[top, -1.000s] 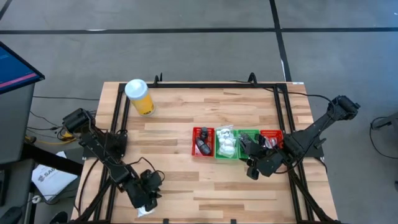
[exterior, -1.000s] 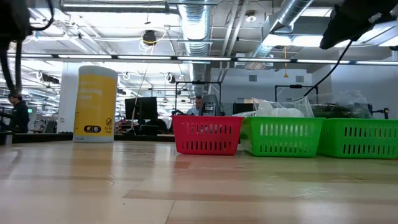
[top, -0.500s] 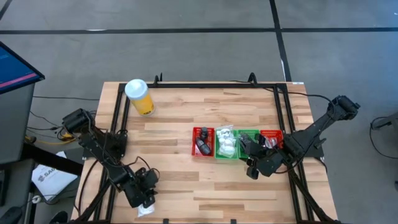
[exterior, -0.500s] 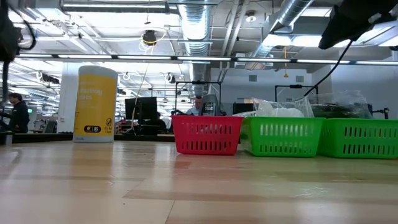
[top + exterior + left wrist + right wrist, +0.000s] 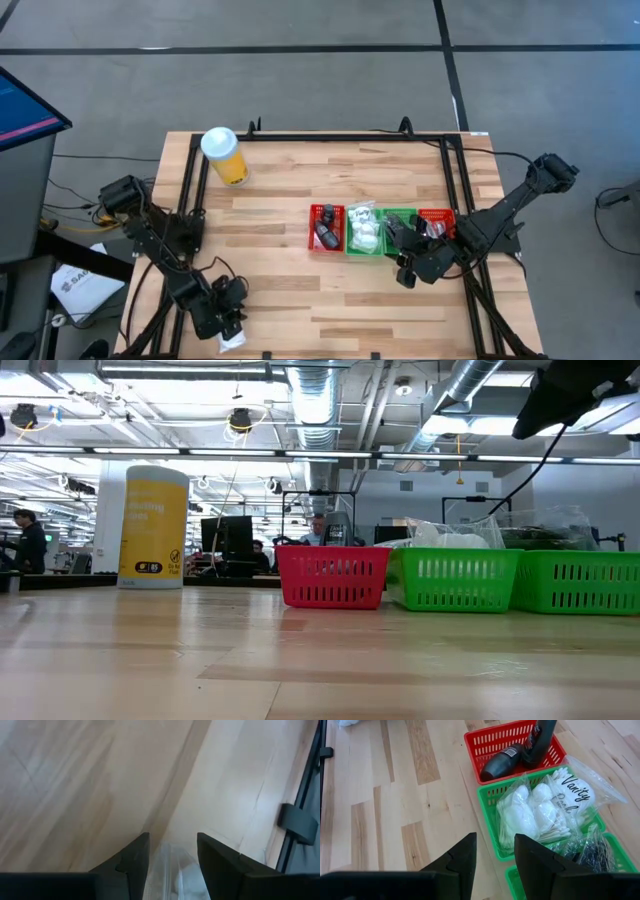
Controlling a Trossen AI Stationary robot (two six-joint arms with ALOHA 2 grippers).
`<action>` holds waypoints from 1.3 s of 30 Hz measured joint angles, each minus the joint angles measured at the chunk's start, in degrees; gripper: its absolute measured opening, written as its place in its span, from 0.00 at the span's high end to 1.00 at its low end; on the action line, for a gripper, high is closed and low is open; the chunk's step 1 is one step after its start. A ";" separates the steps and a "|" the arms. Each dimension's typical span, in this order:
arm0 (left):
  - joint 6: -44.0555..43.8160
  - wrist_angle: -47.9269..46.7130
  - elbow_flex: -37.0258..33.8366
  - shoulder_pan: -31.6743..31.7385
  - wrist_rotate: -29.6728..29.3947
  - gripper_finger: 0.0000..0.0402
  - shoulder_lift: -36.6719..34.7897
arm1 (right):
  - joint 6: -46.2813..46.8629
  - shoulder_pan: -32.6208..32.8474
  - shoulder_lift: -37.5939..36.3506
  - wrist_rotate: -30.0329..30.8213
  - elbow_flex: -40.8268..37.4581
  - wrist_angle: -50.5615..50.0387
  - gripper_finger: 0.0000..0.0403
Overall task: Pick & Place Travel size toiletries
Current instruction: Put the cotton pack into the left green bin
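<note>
Left gripper (image 5: 228,328) at table's (image 5: 300,280) near edge, parted around clear bag (image 5: 172,870), right gripper (image 5: 492,851) narrowly parted, empty, beside trays (image 5: 380,232)

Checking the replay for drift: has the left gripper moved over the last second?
Yes. In the high view the left gripper has shifted left, farther from the red basket, to hang over a clear bag there.
</note>
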 joint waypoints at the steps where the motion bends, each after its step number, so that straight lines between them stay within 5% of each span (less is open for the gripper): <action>1: 0.00 0.06 0.00 -0.36 -0.02 0.61 0.00 | -0.04 0.00 0.00 0.00 0.00 0.00 0.70; 29: -0.10 -1.16 0.00 -0.85 3.14 0.61 -7.31 | -1.97 -0.01 0.16 0.87 0.00 0.04 0.70; 39: -2.94 -2.12 -0.02 -0.83 6.16 0.61 -7.23 | -2.99 -0.16 8.29 0.86 0.00 0.54 0.70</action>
